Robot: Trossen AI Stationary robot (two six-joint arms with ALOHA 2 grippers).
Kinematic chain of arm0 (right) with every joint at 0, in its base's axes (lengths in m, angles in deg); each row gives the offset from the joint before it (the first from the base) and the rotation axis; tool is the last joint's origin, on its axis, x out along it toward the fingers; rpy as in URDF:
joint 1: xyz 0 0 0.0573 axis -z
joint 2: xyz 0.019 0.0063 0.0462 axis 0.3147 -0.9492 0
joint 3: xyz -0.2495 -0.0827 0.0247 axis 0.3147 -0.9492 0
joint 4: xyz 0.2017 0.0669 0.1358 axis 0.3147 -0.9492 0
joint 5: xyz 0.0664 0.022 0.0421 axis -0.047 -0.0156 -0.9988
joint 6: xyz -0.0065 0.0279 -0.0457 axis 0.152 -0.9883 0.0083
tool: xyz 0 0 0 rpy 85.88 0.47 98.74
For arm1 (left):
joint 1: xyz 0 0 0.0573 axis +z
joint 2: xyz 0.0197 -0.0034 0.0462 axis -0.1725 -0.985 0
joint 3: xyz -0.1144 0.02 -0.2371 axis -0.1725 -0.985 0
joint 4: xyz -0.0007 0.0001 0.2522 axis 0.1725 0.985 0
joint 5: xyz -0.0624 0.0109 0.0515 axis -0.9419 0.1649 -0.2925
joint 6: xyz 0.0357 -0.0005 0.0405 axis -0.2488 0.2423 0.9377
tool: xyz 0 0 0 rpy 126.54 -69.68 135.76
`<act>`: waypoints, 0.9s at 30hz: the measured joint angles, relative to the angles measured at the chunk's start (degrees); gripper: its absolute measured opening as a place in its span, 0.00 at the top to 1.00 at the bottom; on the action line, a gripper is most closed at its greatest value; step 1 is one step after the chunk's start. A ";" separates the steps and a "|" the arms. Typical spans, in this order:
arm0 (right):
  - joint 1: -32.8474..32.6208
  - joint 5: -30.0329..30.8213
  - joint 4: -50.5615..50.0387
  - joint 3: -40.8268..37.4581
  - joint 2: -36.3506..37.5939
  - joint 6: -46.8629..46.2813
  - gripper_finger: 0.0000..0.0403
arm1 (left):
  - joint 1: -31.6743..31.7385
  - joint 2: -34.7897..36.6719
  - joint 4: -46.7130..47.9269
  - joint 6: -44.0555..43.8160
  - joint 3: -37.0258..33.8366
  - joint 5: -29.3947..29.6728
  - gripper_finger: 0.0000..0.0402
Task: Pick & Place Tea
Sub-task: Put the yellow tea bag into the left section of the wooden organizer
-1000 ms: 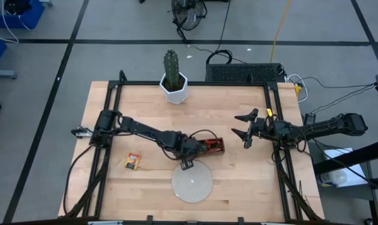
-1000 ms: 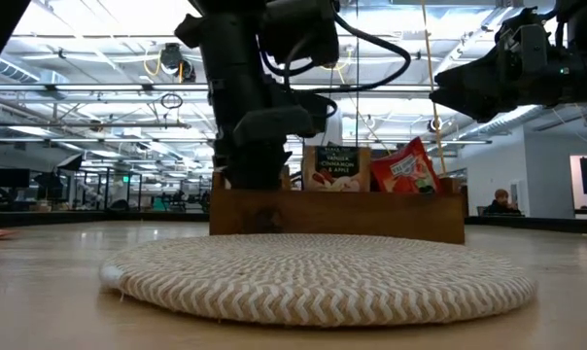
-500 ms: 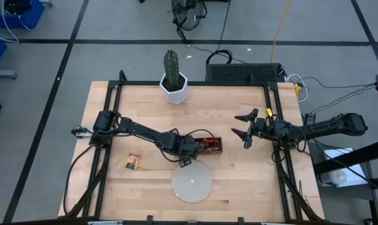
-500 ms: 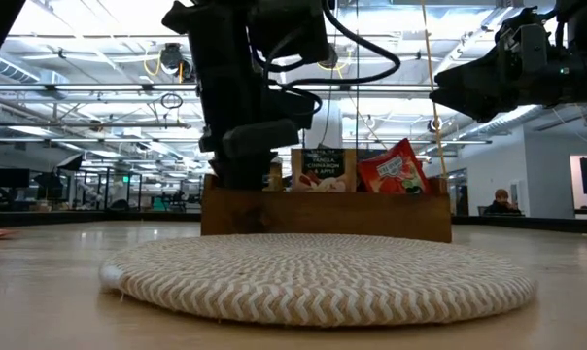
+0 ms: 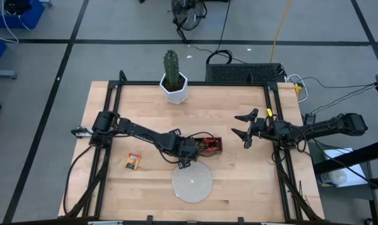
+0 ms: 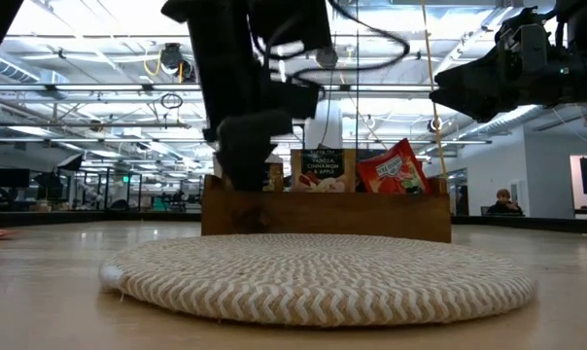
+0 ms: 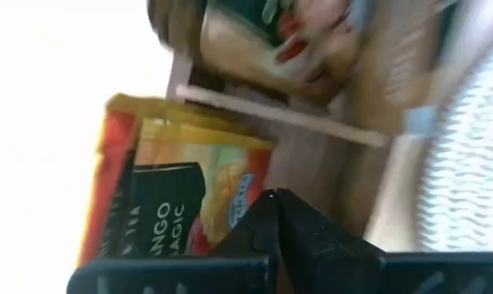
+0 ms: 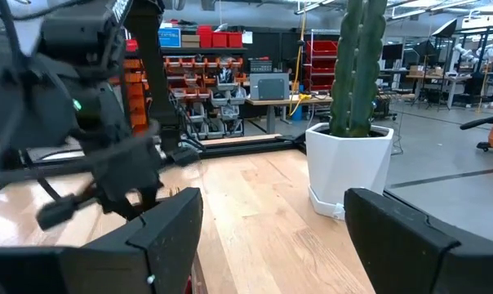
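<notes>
The brown wooden tray [image 5: 213, 149] [image 6: 323, 216] sits mid-table, just beyond the woven disc [image 5: 192, 182] [image 6: 313, 277]. Sachets stand upright in it: a dark-labelled one [image 6: 321, 170] and a red one [image 6: 400, 170]. My left gripper [image 5: 188, 152] [image 6: 243, 160] [image 7: 271, 200] is at the tray's left end, shut on an orange-yellow sachet [image 7: 181, 196]. A wooden divider [image 7: 279, 114] and more sachets lie past it. Another orange-yellow sachet [image 5: 133, 162] lies flat on the table's left part. My right gripper [image 5: 244, 128] [image 8: 271, 220] waits open on the right, above the table. My left gripper pinches the orange-yellow sachet by one side edge [image 7: 248, 192] between its two shut fingers, coming at it from the table's left. The sachet stands on edge by the tray's left compartment. Whether its bottom rests in the tray cannot be told.
A cactus in a white pot [image 5: 174, 84] [image 8: 348, 155] stands at the far edge. Black frame rails run along the table's left and right sides. Bare wood lies between the tray and my right gripper.
My left gripper has drawn back a little toward the table's left, staying at the tray's left end. The wooden tray has slid a short way left with it, sachets still upright. The right arm kept still.
</notes>
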 joint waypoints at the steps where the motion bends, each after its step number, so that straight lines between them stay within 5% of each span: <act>1: 0.01 0.00 -0.01 0.00 0.00 0.00 0.31 | -0.27 0.22 0.36 0.23 0.58 0.34 0.97; 7: -0.01 0.00 -0.01 0.00 -0.02 0.00 0.31 | -1.44 2.64 6.26 0.55 4.59 1.79 0.97; 12: -0.01 0.00 -0.10 0.00 -0.02 0.00 0.31 | -3.68 6.88 16.93 -12.24 3.87 -2.35 0.98; 17: 0.00 -0.01 -0.01 0.00 -0.02 0.00 0.31 | -8.35 12.39 26.24 -35.85 -3.05 -6.46 0.79; 22: 0.01 -0.01 -0.01 0.00 -0.01 0.00 0.31 | -16.06 20.07 22.61 -56.15 -14.26 -12.27 0.53; 27: -0.01 0.00 -0.01 -0.02 -0.02 0.00 0.31 | -23.39 29.08 17.86 -74.60 -26.46 -11.25 0.35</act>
